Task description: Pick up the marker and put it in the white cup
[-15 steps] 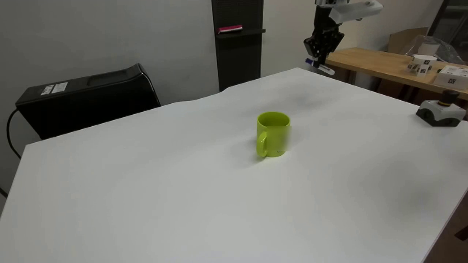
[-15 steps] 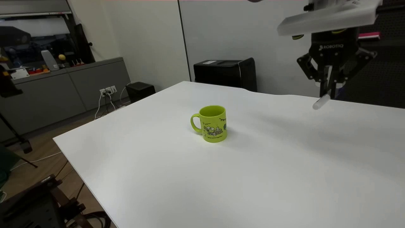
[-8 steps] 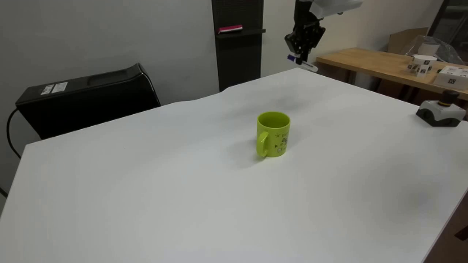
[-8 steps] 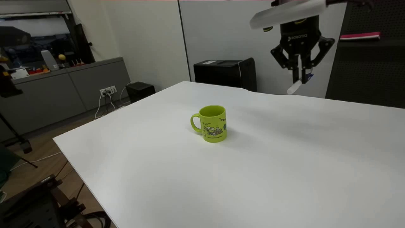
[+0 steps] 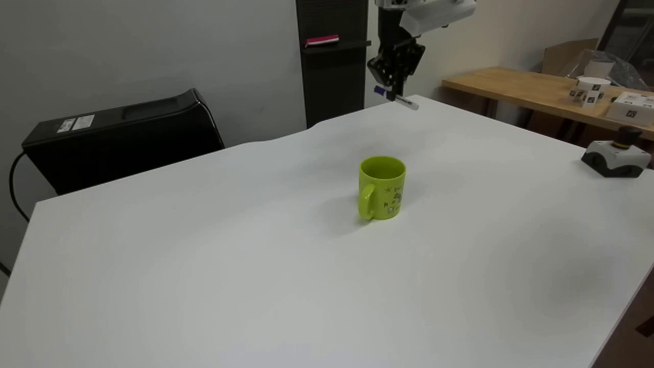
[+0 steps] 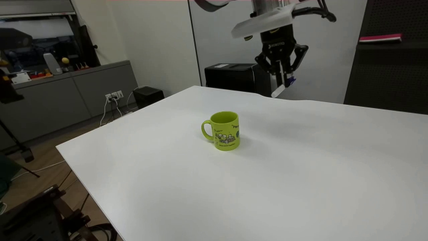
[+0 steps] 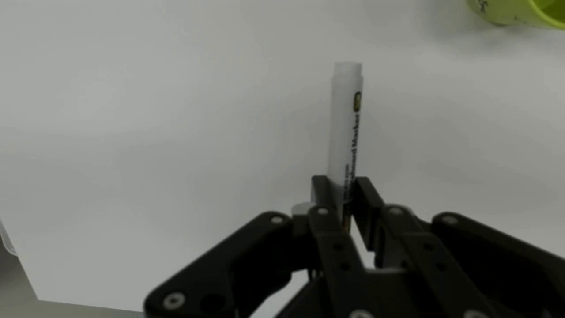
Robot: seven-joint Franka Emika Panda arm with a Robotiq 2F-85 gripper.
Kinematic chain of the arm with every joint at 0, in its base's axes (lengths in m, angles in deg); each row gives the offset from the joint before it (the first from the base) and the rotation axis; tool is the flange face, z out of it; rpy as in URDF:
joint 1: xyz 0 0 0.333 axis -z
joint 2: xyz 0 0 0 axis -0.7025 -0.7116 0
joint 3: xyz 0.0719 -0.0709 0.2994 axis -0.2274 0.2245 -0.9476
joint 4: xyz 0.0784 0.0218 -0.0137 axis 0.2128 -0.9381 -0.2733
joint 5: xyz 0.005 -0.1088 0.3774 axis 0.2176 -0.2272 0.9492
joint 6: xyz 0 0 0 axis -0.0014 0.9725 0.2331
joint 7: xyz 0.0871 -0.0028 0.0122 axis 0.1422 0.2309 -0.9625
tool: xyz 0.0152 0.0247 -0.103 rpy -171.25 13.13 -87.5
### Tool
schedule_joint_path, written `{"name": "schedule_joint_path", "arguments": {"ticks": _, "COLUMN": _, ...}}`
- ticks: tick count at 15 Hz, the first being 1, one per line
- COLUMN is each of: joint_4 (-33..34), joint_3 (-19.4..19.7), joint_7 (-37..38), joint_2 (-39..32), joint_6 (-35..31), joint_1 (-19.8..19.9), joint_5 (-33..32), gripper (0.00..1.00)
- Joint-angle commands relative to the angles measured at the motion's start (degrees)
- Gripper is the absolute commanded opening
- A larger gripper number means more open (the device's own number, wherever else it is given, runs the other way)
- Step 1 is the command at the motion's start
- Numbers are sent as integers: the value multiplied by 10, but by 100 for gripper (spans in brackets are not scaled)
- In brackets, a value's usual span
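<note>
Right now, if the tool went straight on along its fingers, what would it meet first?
Likely the white table; the held marker may touch it before the tool does. The green mug seems off that line, though depth is hard to judge.

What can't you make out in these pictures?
Wrist view: dark blue cap of the slim white marker, hidden behind the black pincer.
Wrist view: most of the lime-green cylindrical mug, cut off at top right.
Both exterior views: mug's inside bottom, hidden by its near wall.
In an exterior view: mug's caption, too small to read.
</note>
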Motion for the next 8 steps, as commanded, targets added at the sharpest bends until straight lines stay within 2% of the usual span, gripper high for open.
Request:
{"name": "schedule_joint_path", "arguments": {"ticks": 1, "joint_4": -56, "joint_3": 1, "joint_7": 52, "joint_2": 41, "joint_6": -24, "joint_1": -19, "joint_5": -20, "gripper": 4}}
{"name": "schedule_joint_path", "arguments": {"ticks": 8, "joint_4": -139, "joint_3": 7, "joint_7": 137, "joint_2": 86, "joint_6": -63, "joint_1": -56, "joint_5": -42, "gripper": 4}}
